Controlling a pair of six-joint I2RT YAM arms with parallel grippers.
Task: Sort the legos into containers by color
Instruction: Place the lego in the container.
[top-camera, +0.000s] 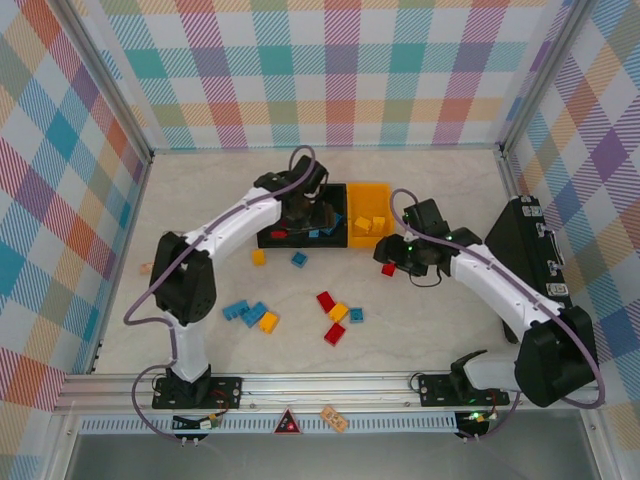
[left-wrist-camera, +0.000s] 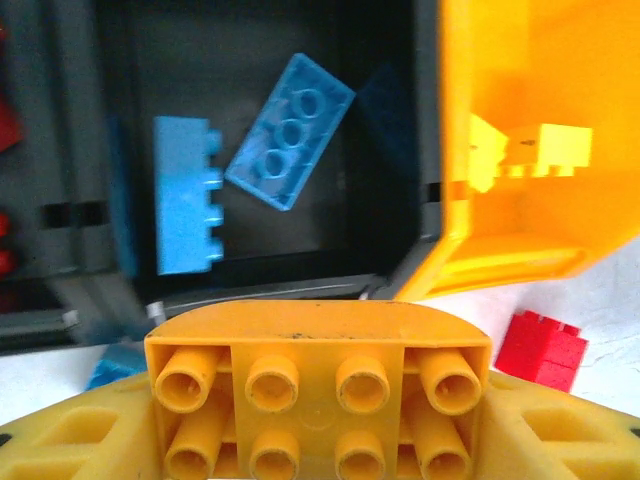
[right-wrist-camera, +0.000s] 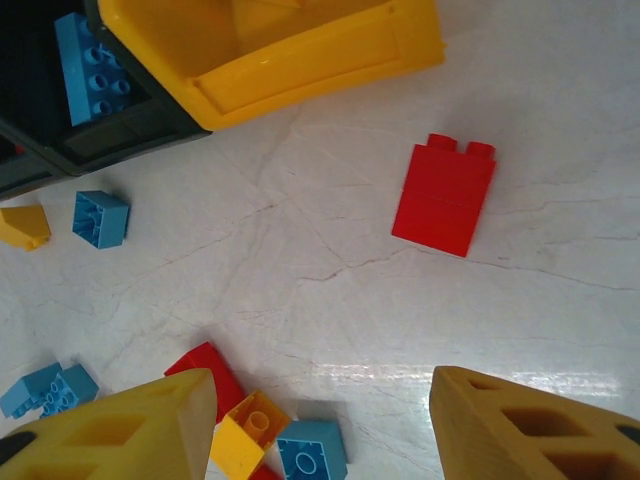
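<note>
Left gripper (left-wrist-camera: 318, 430) is pinching a yellow brick (left-wrist-camera: 318, 375) above the near wall of the black bin (left-wrist-camera: 300, 50), which touches the yellow bin (left-wrist-camera: 500, 265). Two blue bricks (left-wrist-camera: 290, 130) lie in that black bin. Right gripper (right-wrist-camera: 320, 415) is spread wide with nothing between its fingers, over the table (right-wrist-camera: 330, 250) just in front of the yellow bin. A red brick (right-wrist-camera: 445, 195) lies near that bin's front edge. Loose bricks (top-camera: 335, 315) sit farther in front of it.

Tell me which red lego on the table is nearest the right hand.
The lone red lego beside the yellow bin, just ahead of the right hand. The other two loose reds lie farther left among mixed pieces.
</note>
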